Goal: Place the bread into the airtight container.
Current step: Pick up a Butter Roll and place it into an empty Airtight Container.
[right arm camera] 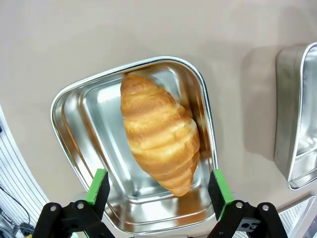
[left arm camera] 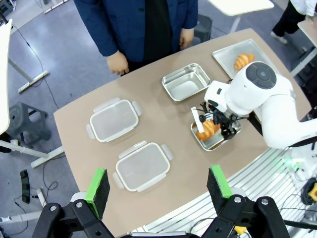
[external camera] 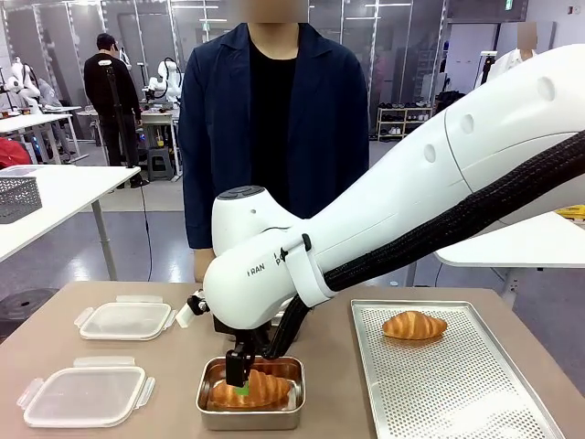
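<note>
While the right arm [external camera: 439, 183] stretches in from the side to the middle of the surface [external camera: 178, 380], its right fingers [external camera: 236, 366] point straight down into a metal container [external camera: 249, 421] at the near edge. Inside that container lies the bread, a golden croissant [external camera: 265, 389]. From the right wrist, the right fingers [right arm camera: 99, 187] stand wide apart, one on each side of the croissant [right arm camera: 158, 134], and neither green pad touches it. It rests on a diagonal across the shiny floor of the container [right arm camera: 74, 119], one tip toward a corner, the other near the opposite wall.

A second metal container [right arm camera: 297, 124] sits just beside the first and is empty in the left wrist view [left arm camera: 185, 83]. To the robot's right lies a perforated tray [external camera: 457, 384] carrying another croissant [external camera: 414, 325] near its far end. Two clear plastic lids [external camera: 125, 321] [external camera: 84, 396] lie flat on the robot's left, one behind the other, well apart from the containers.

High above the surface, the left fingers [left arm camera: 99, 186] are spread open with nothing between them. At the far side stands a person [external camera: 265, 119] in a dark blue jacket, one hand [left arm camera: 118, 63] hanging at the edge of the surface.
</note>
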